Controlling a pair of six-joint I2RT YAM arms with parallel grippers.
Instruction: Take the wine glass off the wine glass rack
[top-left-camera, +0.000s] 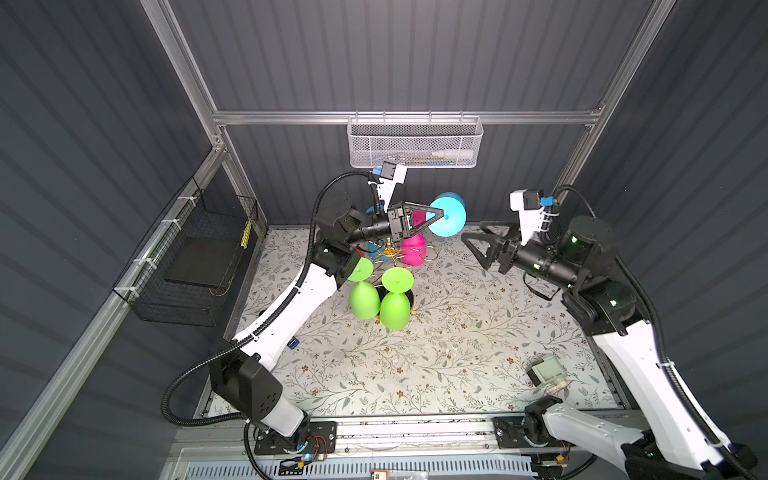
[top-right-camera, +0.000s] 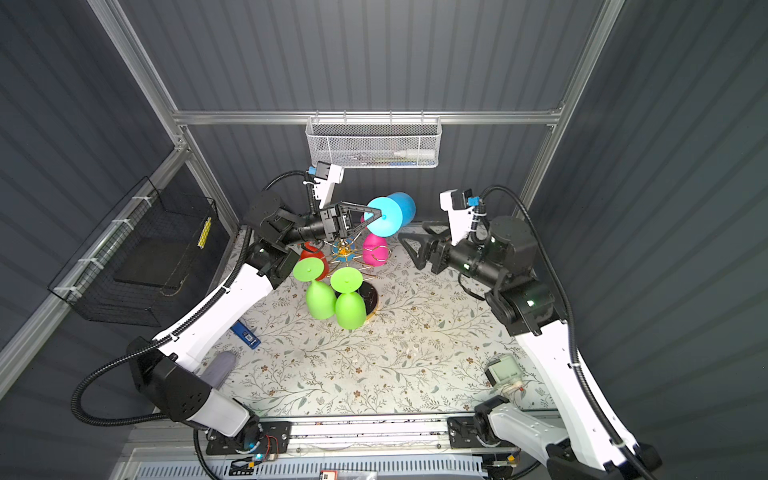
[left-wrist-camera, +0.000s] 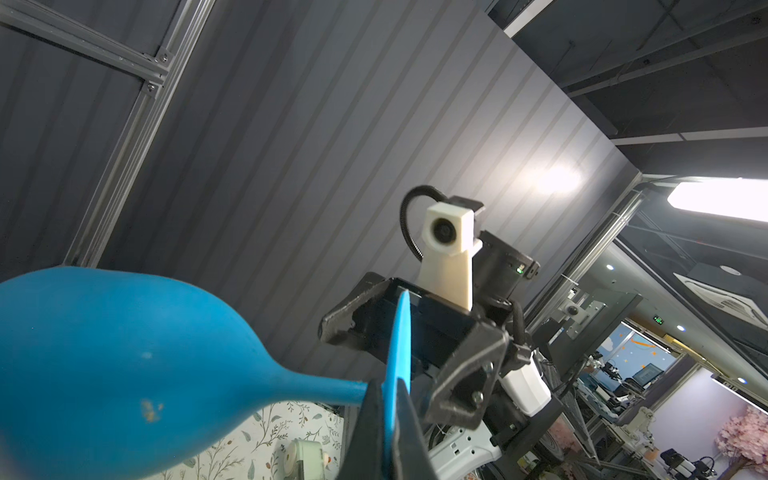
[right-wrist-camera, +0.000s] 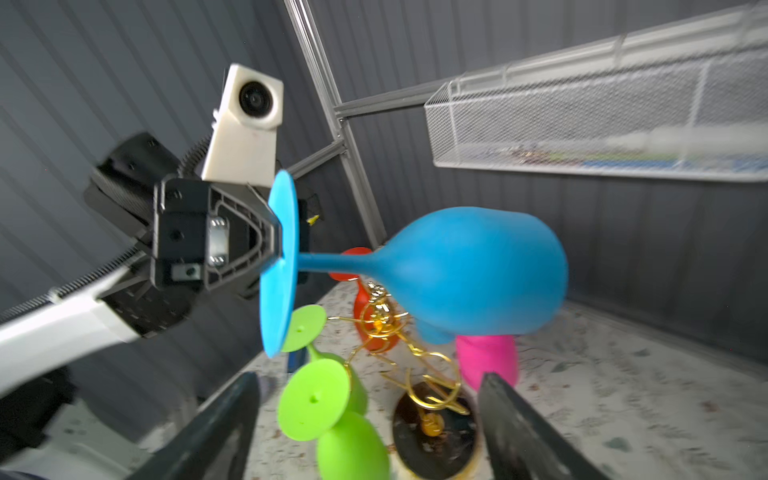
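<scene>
Clearly the blue, matte, round-bowled wine glass (top-left-camera: 451, 220) is off its peg: in both top views it lies on its side in the air, above the far side of the gold wire wine glass rack (top-left-camera: 388, 249) with its round black base and touching none of the wire arms. The left gripper (top-left-camera: 441, 215) has its fingers (left-wrist-camera: 409, 440) pinched flat on the thin foot disc (not the stem), so the bowl sticks out unsupported. Two lime-green glasses (top-left-camera: 380, 301) and a pink glass (top-left-camera: 411, 251) hang upside down on the rack below. The right gripper (top-left-camera: 473, 235) stands just beside the bowl, jaws spread wide and holding nothing. The lift-off step looks done, and what remains is letting the right gripper take the glass by its bowl, the left let go, and then putting the glass down. That calls for carrying it clear of the hanging glasses, then turning it upright over bare floral tablecloth (top-left-camera: 415, 365), slowly.
</scene>
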